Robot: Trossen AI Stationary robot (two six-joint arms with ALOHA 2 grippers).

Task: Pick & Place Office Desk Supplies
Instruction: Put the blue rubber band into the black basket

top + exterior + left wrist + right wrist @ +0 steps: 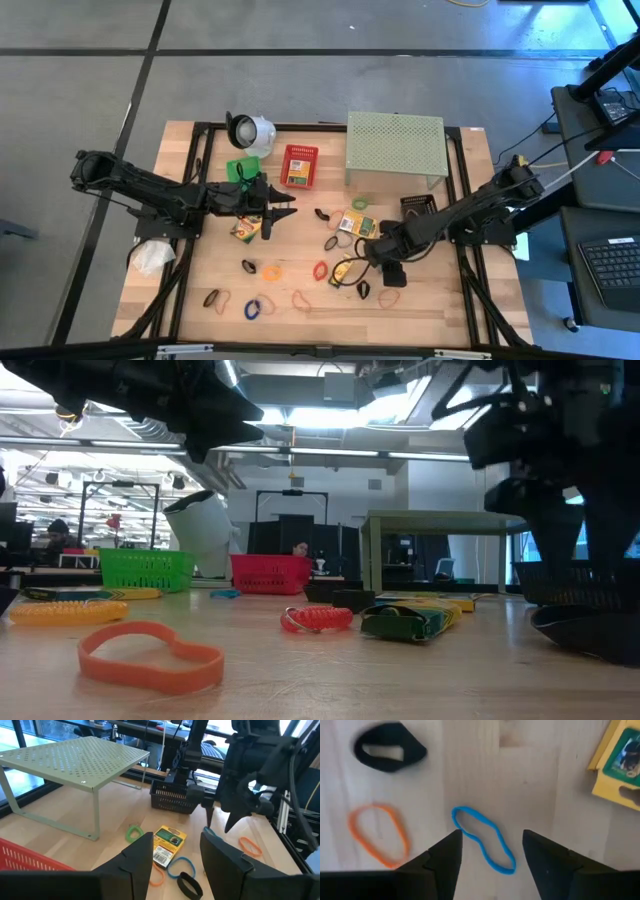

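Both hands gaped empty: right hand point(490, 852) poised over blue rubber band point(483, 839); left hand point(175, 857) hovered above desk point(75, 847).

1. The high view looks straight down on the whole table point(200, 270).
2. The low view sits at tabletop height, facing the room.
3. Both wrist views look past their fingers; the right one hangs close above a blue band point(482, 840), the left one shares the green shelf point(75, 757) with the overhead.
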